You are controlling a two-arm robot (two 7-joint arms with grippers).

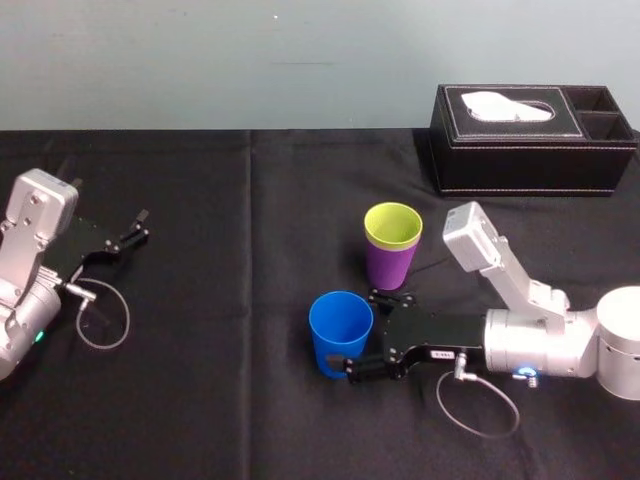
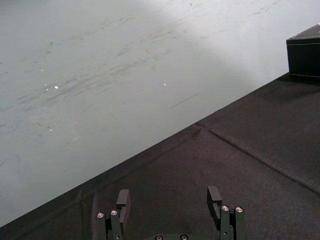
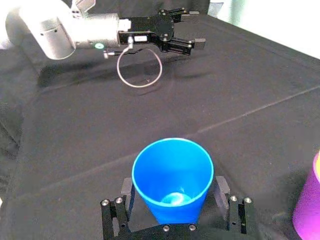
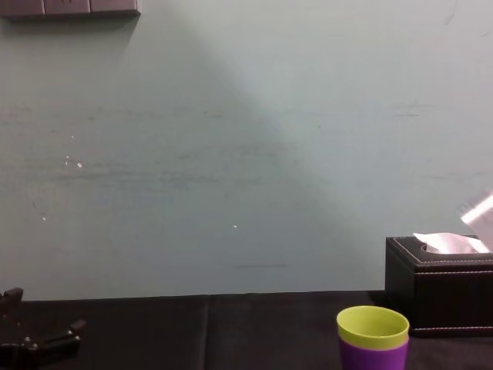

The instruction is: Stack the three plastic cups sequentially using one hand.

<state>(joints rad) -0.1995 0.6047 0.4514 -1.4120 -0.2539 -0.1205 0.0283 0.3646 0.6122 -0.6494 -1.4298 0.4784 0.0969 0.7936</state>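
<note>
Soft, even room light. The pale wall (image 4: 231, 154) carries a faint diagonal shade, the black bench (image 1: 250, 300) stays dim, and a small glint sits inside the blue cup (image 3: 172, 175).

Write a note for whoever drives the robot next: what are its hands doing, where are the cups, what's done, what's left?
Right gripper: open, jaws on either side of the upright blue cup.
Left gripper: open, parked at the left, holding nothing.
Done: the green cup sits inside the purple cup, just behind the blue one.
Left: grip the blue cup, lift it and drop it into the green one.
</note>
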